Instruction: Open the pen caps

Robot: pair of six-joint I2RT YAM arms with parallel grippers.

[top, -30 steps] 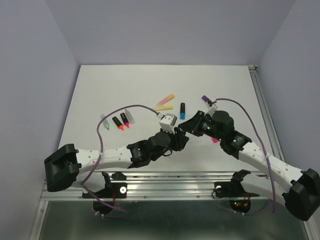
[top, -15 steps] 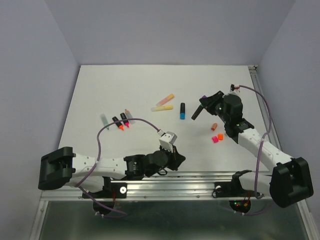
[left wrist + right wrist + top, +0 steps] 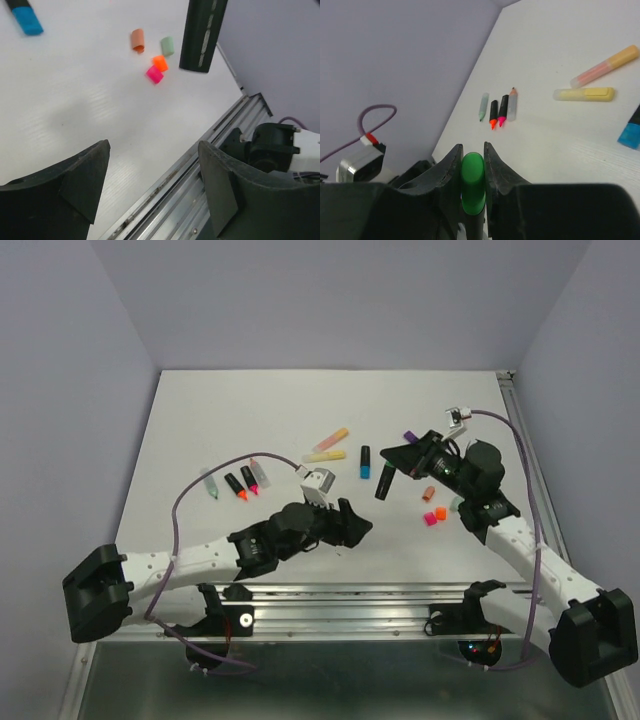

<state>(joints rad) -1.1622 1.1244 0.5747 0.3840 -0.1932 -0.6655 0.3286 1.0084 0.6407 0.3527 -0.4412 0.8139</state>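
My right gripper (image 3: 472, 152) is shut on the green pen cap (image 3: 472, 182) of a black marker (image 3: 383, 484), whose barrel hangs down-left from the gripper (image 3: 395, 460) above the table. The same barrel (image 3: 202, 32) shows in the left wrist view. My left gripper (image 3: 352, 522) hovers near the table's front edge, open (image 3: 154, 150) with nothing between its fingers. Loose pen caps lie right of centre: pink (image 3: 429, 519), orange (image 3: 441, 512), brownish orange (image 3: 428, 493) and pale green (image 3: 456, 503).
Several uncapped markers (image 3: 236, 486) lie in a row at the left. A capped pink-orange pen (image 3: 331, 439), a yellow pen (image 3: 325, 455) and a blue-capped black pen (image 3: 366, 462) lie mid-table. A purple piece (image 3: 410, 436) sits behind my right gripper. The metal rail (image 3: 200, 175) runs along the front edge.
The two grippers were together at the centre, then pulled apart. My left gripper has opened and moved back up from the front edge. The right one keeps the marker and has shifted slightly left.
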